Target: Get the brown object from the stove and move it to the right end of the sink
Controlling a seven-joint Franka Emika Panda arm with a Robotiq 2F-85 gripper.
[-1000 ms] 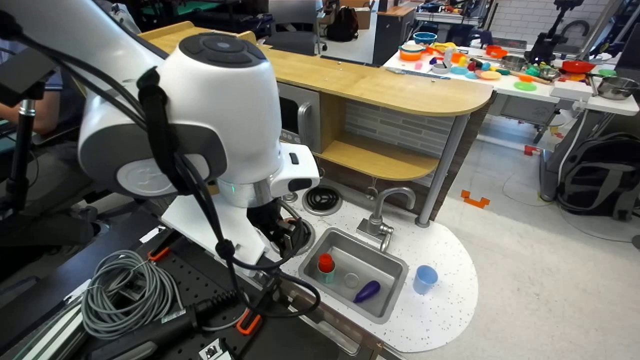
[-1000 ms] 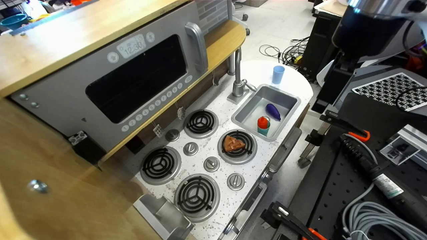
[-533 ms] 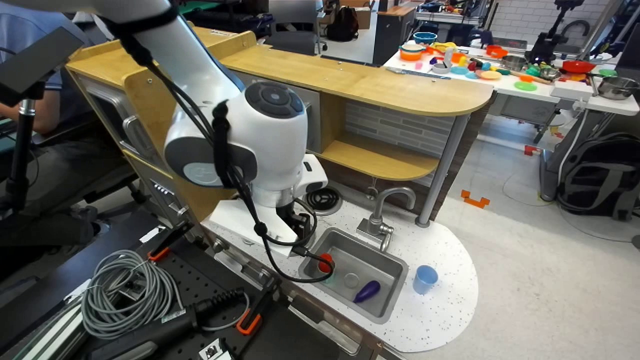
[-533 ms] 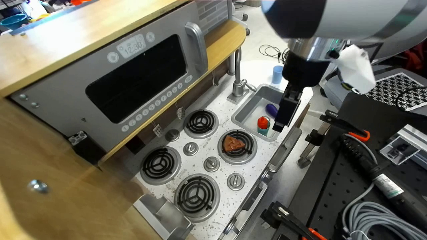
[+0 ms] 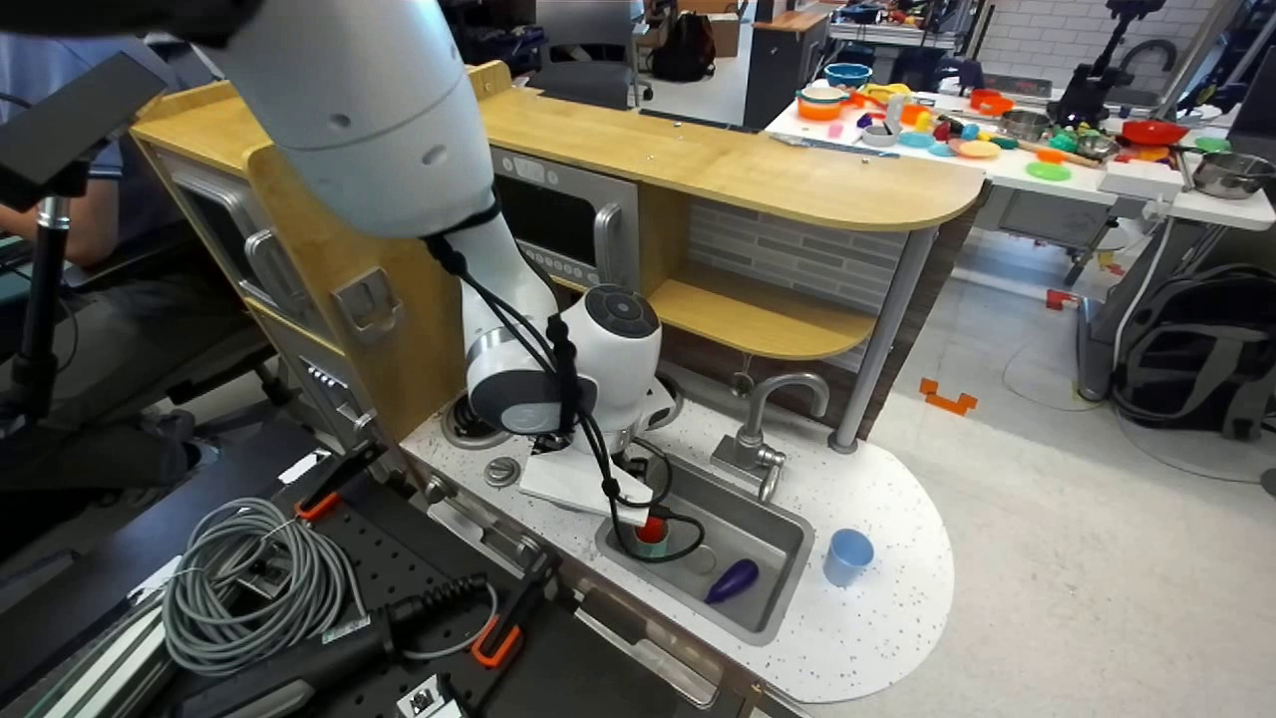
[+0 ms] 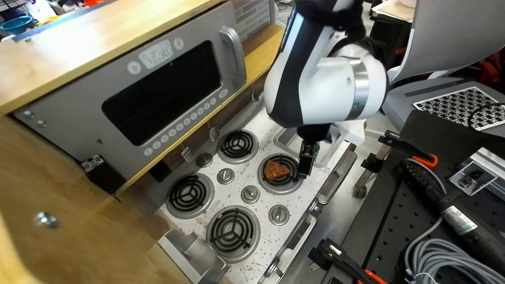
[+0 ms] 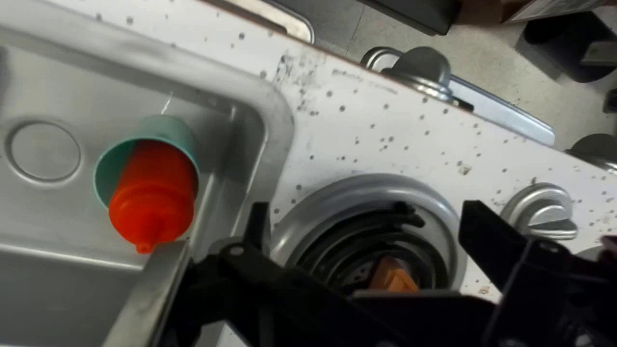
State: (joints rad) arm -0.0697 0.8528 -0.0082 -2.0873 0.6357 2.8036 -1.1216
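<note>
The brown object [image 6: 275, 170] rests on a coil burner [image 6: 280, 192] of the stove [image 6: 229, 193], just beside the sink [image 5: 753, 524]; in the wrist view it is partly hidden by the gripper [image 7: 367, 217]. In an exterior view the gripper points downward at the burner's edge, jaws wide apart and gripping nothing; its height above the burner cannot be determined. The sink contains a red item [image 7: 153, 193], seated in a teal cup [image 7: 168, 127] at the corner nearest that burner, and a purple item [image 5: 733, 580]; a blue cup [image 5: 848, 556] stands on the countertop [image 5: 897, 608] beside the sink.
</note>
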